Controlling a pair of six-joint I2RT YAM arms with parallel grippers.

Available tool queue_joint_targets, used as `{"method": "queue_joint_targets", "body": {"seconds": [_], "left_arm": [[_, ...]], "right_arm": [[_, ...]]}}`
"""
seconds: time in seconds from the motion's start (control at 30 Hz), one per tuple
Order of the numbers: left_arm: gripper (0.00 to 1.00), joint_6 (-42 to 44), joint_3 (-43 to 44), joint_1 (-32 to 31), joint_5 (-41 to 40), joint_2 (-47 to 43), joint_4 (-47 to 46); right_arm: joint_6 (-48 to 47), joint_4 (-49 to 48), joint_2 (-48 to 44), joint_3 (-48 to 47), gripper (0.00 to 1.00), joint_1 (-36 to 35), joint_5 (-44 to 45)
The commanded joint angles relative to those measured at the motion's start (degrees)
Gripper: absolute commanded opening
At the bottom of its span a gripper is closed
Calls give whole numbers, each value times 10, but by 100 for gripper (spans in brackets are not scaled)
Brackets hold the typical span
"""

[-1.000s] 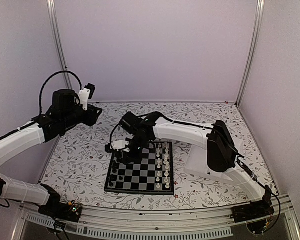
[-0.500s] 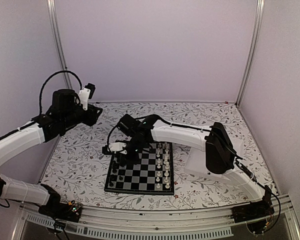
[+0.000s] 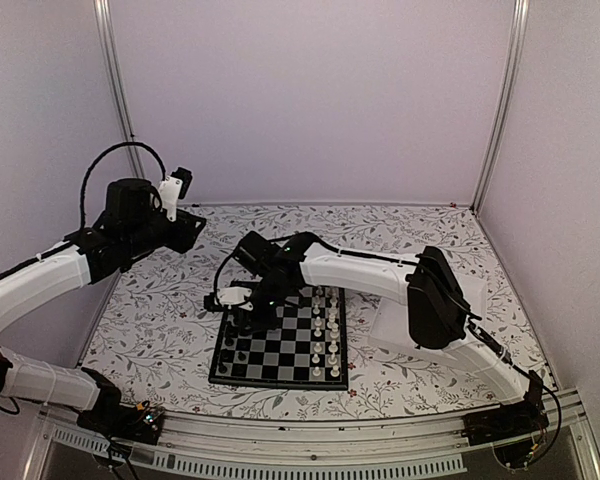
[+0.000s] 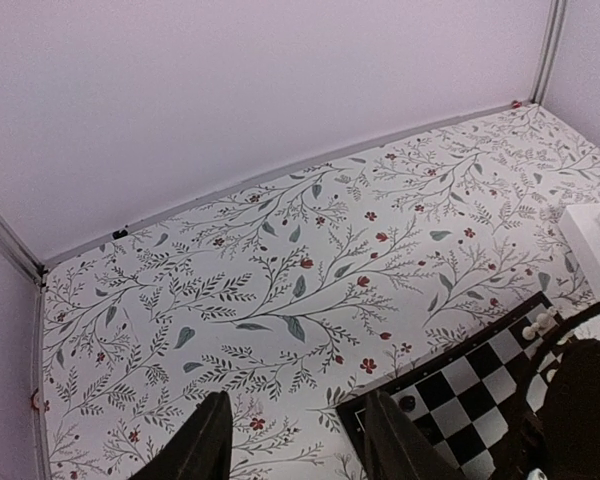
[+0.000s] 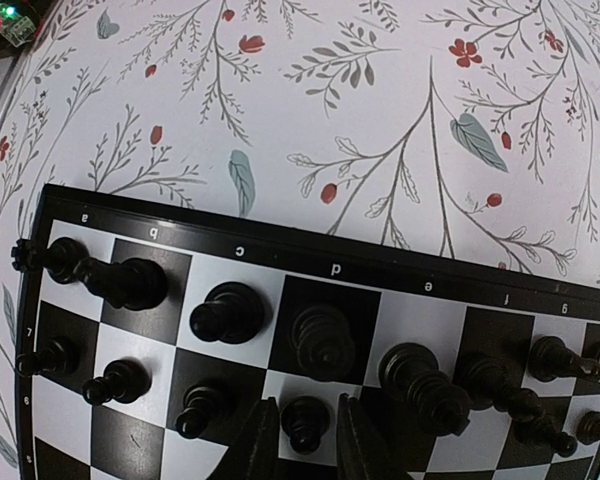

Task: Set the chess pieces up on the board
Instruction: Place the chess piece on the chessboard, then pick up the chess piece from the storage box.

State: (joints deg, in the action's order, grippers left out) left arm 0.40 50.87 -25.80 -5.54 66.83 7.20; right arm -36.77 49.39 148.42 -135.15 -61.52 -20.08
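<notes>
Top external view, nearest first: the right arm [image 3: 435, 300] rises from its base at 5 o'clock, folds at the elbow and stretches leftward low over the board [image 3: 276, 379], which lies on the flowered table [image 3: 160, 320] just below the middle of the scene. Its wrist tips down so the right gripper [image 3: 246, 318] points at the board's 10 o'clock corner, among the black chess pieces [image 3: 232, 345] lined along the 9 o'clock edge. White pieces [image 3: 330, 335] stand along the 3 o'clock edge. Seen from the right wrist camera, the two fingers stand narrowly parted astride one black pawn [image 5: 303, 422], a sliver of square showing on each side of it, so it sits between them unpinched. Taller black pieces stand just beyond at 12 o'clock. Farther off, the left arm [image 3: 40, 285] arches up at 9 o'clock. Its wrist camera shows the left gripper [image 4: 298, 425] about half open over the cloth with nothing between the fingers, the board's corner well apart at 4 o'clock.
</notes>
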Motion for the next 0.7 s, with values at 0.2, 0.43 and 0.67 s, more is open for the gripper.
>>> {"method": "queue_joint_targets", "body": {"seconds": [0.2, 0.43, 0.67], "left_arm": [[48, -2, 18, 4, 6, 9, 2], [48, -2, 21, 3, 16, 15, 6], [48, -2, 21, 4, 16, 20, 7]], "right_arm": [[-2, 8, -39, 15, 27, -5, 28], [-8, 14, -106, 83, 38, -3, 56], [-3, 19, -201, 207, 41, 19, 79]]}}
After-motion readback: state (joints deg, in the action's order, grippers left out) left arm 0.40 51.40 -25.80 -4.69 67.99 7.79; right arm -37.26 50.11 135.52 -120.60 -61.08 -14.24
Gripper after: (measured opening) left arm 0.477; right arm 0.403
